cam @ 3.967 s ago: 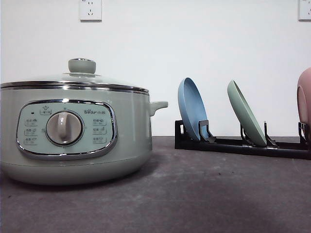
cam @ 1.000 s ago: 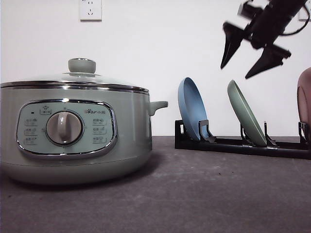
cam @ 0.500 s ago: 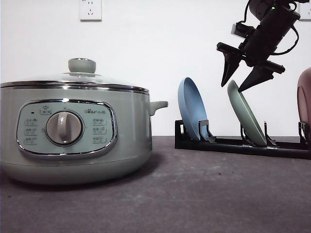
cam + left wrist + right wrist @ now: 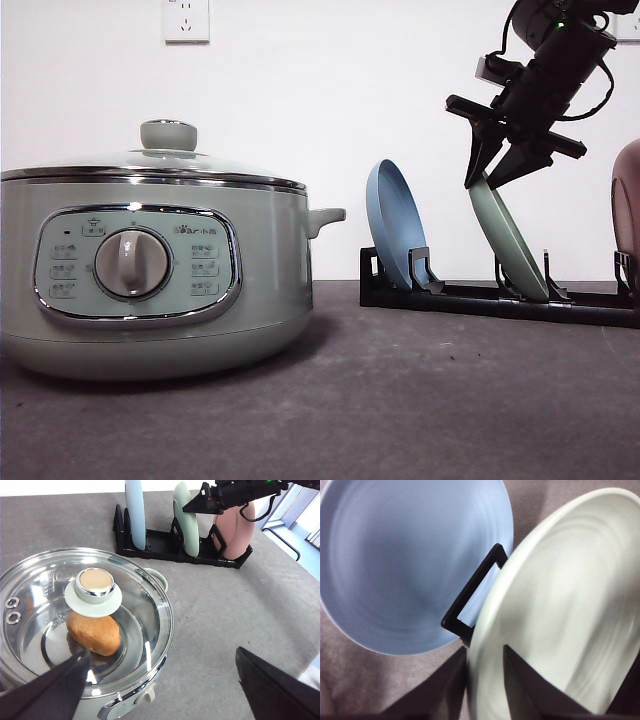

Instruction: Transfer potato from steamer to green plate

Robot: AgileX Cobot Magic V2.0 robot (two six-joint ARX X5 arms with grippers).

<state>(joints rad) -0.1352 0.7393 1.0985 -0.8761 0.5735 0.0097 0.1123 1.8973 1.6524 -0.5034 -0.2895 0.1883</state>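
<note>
A white wall [image 4: 330,110] with sockets [image 4: 186,20] behind a grey table [image 4: 400,400].

We see our right gripper [image 4: 503,168] where four seconds ago the air over the rack was bare. A second ago it is already at the green plate's top rim, fingers spread wide. Since then it narrows its spread, and now its two fingers straddle the plate's top rim, one on each face, not yet closed.
</note>
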